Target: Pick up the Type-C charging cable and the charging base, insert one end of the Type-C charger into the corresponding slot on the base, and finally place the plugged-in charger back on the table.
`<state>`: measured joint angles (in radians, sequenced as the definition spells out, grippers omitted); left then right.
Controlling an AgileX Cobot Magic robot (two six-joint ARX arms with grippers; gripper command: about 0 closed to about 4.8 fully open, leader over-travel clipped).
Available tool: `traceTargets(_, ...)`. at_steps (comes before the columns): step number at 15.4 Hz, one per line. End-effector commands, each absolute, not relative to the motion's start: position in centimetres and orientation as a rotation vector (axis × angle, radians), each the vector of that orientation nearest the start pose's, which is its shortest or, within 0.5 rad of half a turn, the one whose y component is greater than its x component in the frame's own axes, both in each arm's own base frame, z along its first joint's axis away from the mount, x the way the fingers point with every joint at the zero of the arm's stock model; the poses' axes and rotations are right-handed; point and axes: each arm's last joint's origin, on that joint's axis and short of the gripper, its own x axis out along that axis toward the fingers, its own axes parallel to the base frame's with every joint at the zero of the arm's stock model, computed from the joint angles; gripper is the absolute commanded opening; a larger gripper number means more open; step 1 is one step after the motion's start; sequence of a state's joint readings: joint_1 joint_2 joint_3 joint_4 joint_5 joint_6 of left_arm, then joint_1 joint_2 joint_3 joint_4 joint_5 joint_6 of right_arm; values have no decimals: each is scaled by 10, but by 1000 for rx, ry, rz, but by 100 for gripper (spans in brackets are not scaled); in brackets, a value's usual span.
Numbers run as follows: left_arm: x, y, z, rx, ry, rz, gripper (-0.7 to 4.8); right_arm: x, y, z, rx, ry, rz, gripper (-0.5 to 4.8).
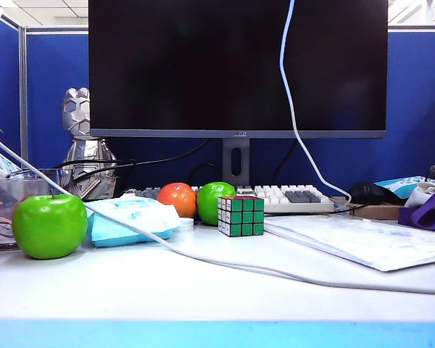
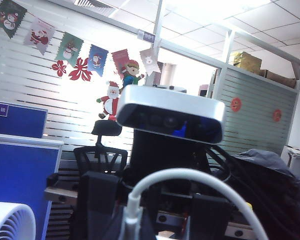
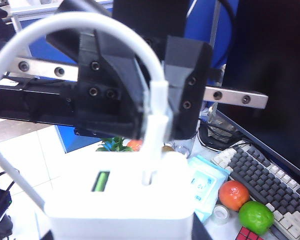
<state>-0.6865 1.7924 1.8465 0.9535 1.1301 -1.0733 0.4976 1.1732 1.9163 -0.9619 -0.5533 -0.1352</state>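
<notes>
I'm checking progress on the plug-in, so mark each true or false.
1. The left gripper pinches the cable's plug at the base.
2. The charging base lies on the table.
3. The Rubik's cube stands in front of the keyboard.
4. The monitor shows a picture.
1. True: the left gripper holds the Type-C charging cable by its plug.
2. False: the charging base hangs above the table, apparently held by the right gripper, hidden beneath it.
3. True: Rubik's cube, keyboard.
4. False: the monitor is dark.
</notes>
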Motion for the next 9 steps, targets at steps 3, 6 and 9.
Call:
traceTargets(3, 260, -249, 504, -419, -126, -2024, -6, 118, 82, 545, -112, 84, 1085, -1)
traceTargets(6, 260, -249, 504, -418, -126, -2024, -6, 116, 81, 546, -112, 77, 1085, -1)
traceTargets(9, 260, -249, 504, -416, -124, -2025, -6, 115, 81, 546, -112, 75, 1084, -1)
